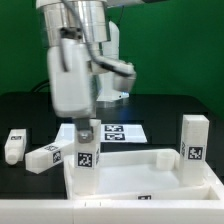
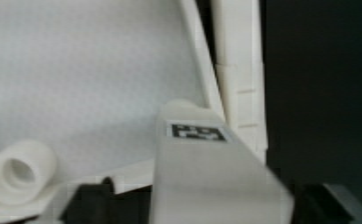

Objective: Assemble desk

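White: four legs [image 1: 193, 140], one top [image 1: 130, 178]

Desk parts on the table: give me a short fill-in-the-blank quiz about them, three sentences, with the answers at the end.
1. The gripper is opening around the leg block at a ____ of the desk top.
2. ____ loose leg blocks lie on the black table at the exterior view's left.
3. The upright leg block stands at the exterior view's ____ side.
Missing words: corner; two; right.
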Action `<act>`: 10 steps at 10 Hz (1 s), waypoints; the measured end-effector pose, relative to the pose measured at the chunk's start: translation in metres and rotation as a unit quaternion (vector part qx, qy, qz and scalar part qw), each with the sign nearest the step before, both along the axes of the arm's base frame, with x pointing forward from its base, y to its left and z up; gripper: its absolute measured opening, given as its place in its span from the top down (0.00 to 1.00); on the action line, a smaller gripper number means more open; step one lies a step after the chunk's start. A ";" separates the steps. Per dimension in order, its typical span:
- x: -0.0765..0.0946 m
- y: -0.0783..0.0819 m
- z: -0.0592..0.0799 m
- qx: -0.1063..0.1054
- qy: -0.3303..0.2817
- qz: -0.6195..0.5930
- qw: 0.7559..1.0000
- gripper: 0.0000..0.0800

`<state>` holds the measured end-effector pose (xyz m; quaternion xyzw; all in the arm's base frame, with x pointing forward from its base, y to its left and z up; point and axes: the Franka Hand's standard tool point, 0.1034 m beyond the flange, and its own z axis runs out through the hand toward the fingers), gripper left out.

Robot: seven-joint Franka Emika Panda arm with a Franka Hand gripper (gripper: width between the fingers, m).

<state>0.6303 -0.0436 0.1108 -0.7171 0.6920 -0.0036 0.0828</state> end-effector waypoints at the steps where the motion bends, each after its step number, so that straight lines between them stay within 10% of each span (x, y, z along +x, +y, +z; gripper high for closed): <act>1: 0.000 0.002 -0.001 -0.013 -0.014 0.119 0.993 0.26; 6: -0.001 0.001 -0.001 -0.038 -0.030 0.296 0.954 0.19; 8: 0.000 -0.002 -0.001 -0.072 -0.038 0.491 0.867 0.19; 10: 0.000 -0.002 -0.001 -0.069 -0.035 0.461 0.884 0.22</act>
